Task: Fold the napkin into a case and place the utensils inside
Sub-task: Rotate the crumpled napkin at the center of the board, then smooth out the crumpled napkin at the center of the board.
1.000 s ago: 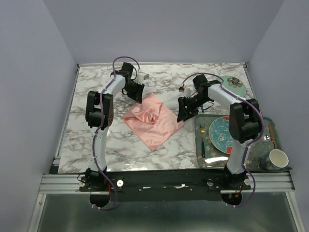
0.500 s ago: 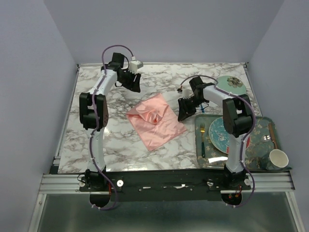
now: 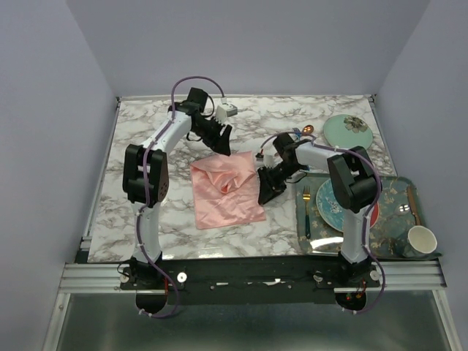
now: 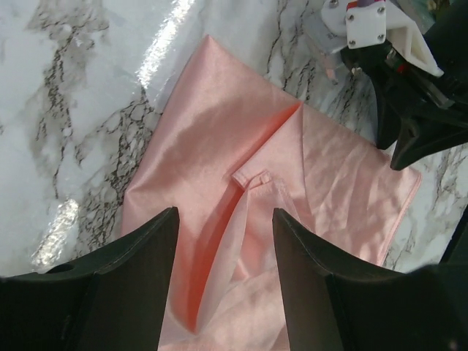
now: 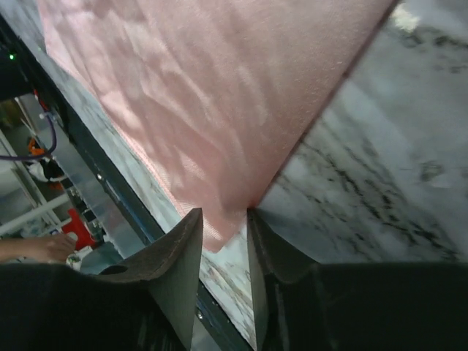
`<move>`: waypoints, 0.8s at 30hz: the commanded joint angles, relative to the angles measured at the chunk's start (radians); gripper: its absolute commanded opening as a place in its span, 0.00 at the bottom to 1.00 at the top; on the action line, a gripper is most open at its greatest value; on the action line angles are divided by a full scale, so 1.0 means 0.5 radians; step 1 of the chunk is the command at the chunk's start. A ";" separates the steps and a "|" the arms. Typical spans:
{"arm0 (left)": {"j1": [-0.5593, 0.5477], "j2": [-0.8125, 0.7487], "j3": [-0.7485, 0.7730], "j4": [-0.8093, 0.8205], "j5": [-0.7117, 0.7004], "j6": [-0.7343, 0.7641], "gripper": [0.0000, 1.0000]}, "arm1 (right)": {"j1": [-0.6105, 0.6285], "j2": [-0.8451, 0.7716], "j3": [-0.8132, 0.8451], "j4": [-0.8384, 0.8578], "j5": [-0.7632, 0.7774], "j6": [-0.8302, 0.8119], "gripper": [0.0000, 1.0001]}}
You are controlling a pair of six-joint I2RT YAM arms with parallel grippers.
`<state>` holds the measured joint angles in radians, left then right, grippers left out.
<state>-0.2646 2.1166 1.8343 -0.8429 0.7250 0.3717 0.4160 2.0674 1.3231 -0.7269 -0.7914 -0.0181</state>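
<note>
Starting from the near edge, you have one tray [image 3: 391, 219] on the right of the counter [image 3: 175, 234], carrying one teal patterned plate [image 3: 330, 203], one gold-headed fork [image 3: 306, 213] with a teal handle along the tray's left side, and one pale cup [image 3: 422, 240] in its near right corner. Your right arm reaches across the plate's far edge and hides part of it. In the middle of the counter lies the single napkin [image 3: 227, 194], salmon pink and shiny, spread mostly flat but with one flap folded over onto itself and creased near its far left part; it is not a narrow pocket. At its right edge your right gripper [image 3: 265, 191] is down at counter level, and the wrist view shows its fingers [image 5: 175, 252] drawn close together with the cloth's corner running into the slim gap between them, but they are opening and letting the napkin go there. Just past the napkin's far edge your left gripper [image 4: 224, 219] hangs above the cloth with its fingers [image 4: 150, 256] spread wide, holding nothing and touching nothing. Farther back on the right you have one copper spoon [image 3: 308, 131] lying on the counter, and beside it one pale green plate [image 3: 348, 129], both well apart from the napkin and behind the right arm.
</note>
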 commanded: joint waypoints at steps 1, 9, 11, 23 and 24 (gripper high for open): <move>-0.060 0.108 0.047 -0.103 0.066 0.036 0.64 | -0.019 -0.159 -0.014 -0.092 0.012 -0.068 0.46; -0.164 0.157 -0.015 -0.118 -0.038 0.051 0.62 | -0.114 -0.251 0.240 -0.108 0.092 -0.090 0.45; -0.183 0.178 -0.009 -0.118 -0.088 0.042 0.62 | -0.123 -0.220 0.293 -0.038 0.116 -0.050 0.43; -0.201 0.209 -0.076 -0.164 -0.220 0.088 0.62 | -0.126 0.007 0.566 0.064 0.141 0.131 0.42; -0.204 0.212 -0.082 -0.161 -0.217 0.088 0.62 | -0.126 0.013 0.554 0.073 0.141 0.134 0.42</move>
<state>-0.3649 2.2009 1.8183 -0.9028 0.6529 0.3939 0.3534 2.0407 1.5841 -0.7132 -0.7464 0.0193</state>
